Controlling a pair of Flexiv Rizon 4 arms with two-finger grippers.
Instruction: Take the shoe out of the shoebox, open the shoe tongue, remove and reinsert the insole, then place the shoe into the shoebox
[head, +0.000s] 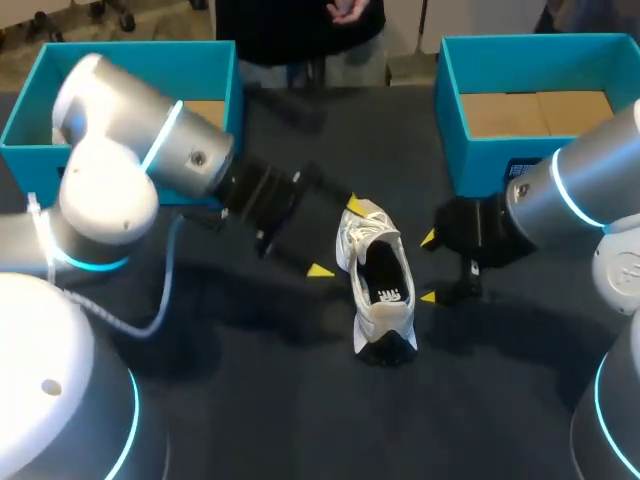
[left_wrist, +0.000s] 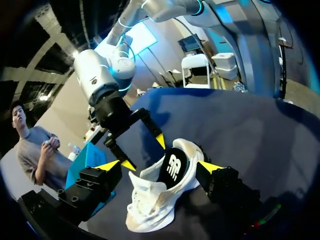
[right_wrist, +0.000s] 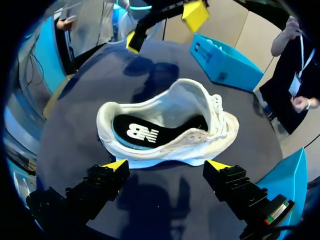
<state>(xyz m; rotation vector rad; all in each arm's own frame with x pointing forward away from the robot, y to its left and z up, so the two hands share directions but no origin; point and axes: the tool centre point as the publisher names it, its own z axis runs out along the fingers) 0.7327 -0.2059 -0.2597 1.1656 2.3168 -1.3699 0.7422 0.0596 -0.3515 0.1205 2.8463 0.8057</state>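
Note:
A white sneaker (head: 378, 290) stands upright on the dark table, toe pointing away from me, with a black insole (head: 387, 285) lying inside it. My left gripper (head: 338, 238) is open at the shoe's left side near the toe, its fingers straddling the front without clamping it. In the left wrist view the sneaker (left_wrist: 160, 195) sits between and under the spread left gripper (left_wrist: 159, 166). My right gripper (head: 428, 267) is open just to the right of the shoe. In the right wrist view the sneaker (right_wrist: 170, 130) lies side-on ahead of the right gripper (right_wrist: 166, 165).
Two blue shoeboxes stand open at the back of the table: one at the left (head: 130, 60), partly behind my left arm, and one at the right (head: 540, 60) with a cardboard-coloured bottom. Bare table spreads in front of the shoe.

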